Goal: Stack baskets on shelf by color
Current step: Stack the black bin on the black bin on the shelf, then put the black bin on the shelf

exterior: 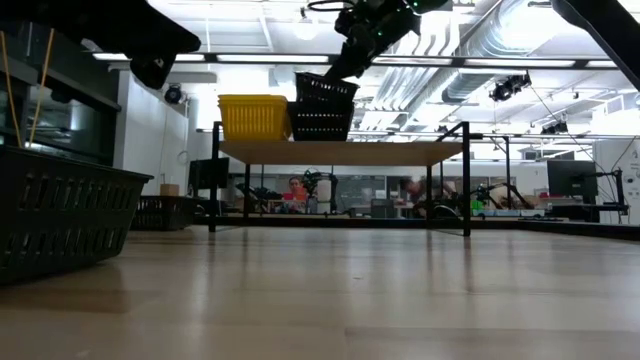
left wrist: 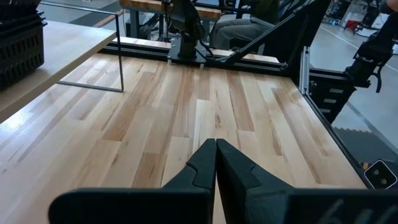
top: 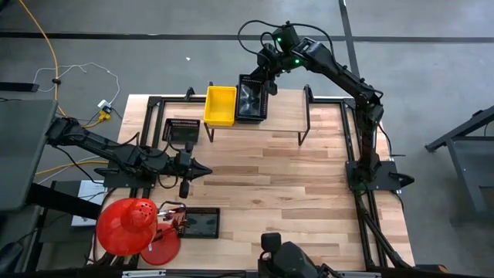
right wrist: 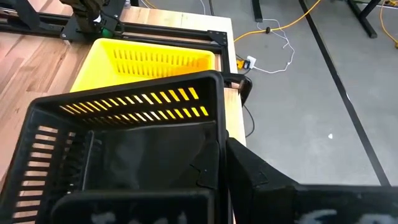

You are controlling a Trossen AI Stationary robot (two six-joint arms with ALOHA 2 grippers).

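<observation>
A yellow basket (top: 220, 106) (exterior: 253, 117) stands on the left part of the wooden shelf (top: 324, 116) (exterior: 340, 152). Right beside it is a black basket (top: 251, 100) (exterior: 325, 90) (right wrist: 124, 149), tilted, with its lower part on or in what looks like a second black basket (exterior: 320, 125) on the shelf. My right gripper (top: 266, 79) (right wrist: 222, 149) is shut on the tilted one at its far end. My left gripper (top: 202, 171) (left wrist: 216, 149) is shut and hovers over the table's left middle, touching nothing. My right gripper holds the tilted black basket by its far short wall (right wrist: 219, 112), near the right corner. One finger (right wrist: 202, 168) is inside the basket and one (right wrist: 261, 177) outside. The fingers come slanting down from the far right. The held end is raised; the other end rests lower, over the shelf.
One black basket (top: 181, 130) (exterior: 160, 212) sits on the table by the shelf's left legs, another (top: 202, 222) (exterior: 60, 215) near the near edge. A red dome-shaped object (top: 127, 226) stands at the near left corner. Bare wood (top: 309, 185) lies across the table's middle and right.
</observation>
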